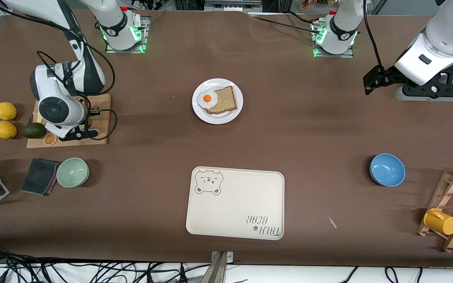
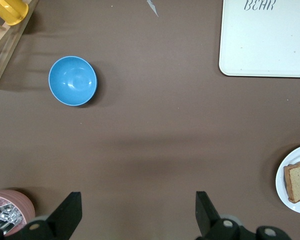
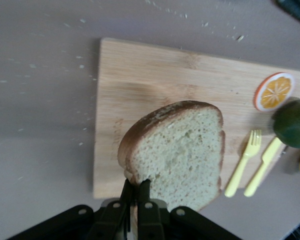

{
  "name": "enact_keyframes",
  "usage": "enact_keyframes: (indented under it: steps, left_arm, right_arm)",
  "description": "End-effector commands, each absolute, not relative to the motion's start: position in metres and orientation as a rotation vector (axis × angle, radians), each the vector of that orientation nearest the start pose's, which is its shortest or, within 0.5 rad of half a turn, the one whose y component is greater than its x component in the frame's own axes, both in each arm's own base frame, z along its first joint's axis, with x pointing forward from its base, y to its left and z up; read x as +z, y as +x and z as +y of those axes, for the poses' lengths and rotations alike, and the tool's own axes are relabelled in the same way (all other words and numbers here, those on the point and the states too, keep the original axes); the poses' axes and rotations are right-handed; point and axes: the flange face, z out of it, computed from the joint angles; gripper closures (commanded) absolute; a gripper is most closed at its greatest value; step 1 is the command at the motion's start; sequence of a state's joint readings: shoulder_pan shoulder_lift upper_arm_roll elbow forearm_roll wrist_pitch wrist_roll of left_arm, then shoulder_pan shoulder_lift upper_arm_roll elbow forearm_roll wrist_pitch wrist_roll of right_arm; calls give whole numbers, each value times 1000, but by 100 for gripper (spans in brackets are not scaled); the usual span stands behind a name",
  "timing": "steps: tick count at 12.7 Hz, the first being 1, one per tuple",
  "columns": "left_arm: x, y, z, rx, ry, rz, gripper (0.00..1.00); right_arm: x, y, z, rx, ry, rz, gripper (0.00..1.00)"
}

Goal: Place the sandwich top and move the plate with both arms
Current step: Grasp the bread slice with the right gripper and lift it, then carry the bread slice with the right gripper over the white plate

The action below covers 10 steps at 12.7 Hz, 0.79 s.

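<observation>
White plate (image 1: 217,114); speckled brown sandwich top (image 3: 177,150), darker crust; cream bear-printed tray (image 1: 235,204); blue bowl (image 1: 387,169).

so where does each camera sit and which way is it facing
Front view: high across the table, facing both arms' bases; the plate sits mid-table, farther than the tray.
Left wrist view: on the left arm, looking down at the blue bowl; the open left end effector shows.
Right wrist view: on the right arm, over the cutting board; the right end effector is shut on the sandwich top.
Front and left wrist views share the plate, tray and bowl.
</observation>
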State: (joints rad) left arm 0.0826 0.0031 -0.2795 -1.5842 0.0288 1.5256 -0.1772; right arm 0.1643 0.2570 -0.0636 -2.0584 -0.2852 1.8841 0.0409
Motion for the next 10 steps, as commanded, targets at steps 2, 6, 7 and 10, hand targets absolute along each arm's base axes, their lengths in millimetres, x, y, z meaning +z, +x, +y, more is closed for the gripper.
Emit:
enact_keyframes:
  steps: [2, 6, 7, 10]
  left_arm:
    - [620, 538, -107, 82, -3091, 38, 0]
    - [619, 538, -106, 85, -3092, 48, 0]
    - [619, 538, -105, 85, -3092, 46, 0]
    - [619, 538, -106, 85, -3092, 48, 0]
  right_arm:
    - [344, 560, 107, 746, -3304, -285, 100]
    - [363, 538, 250, 647, -3315, -189, 100]
    - [362, 525, 288, 644, -3298, -173, 100]
    - [352, 496, 392, 599, -3299, -143, 100]
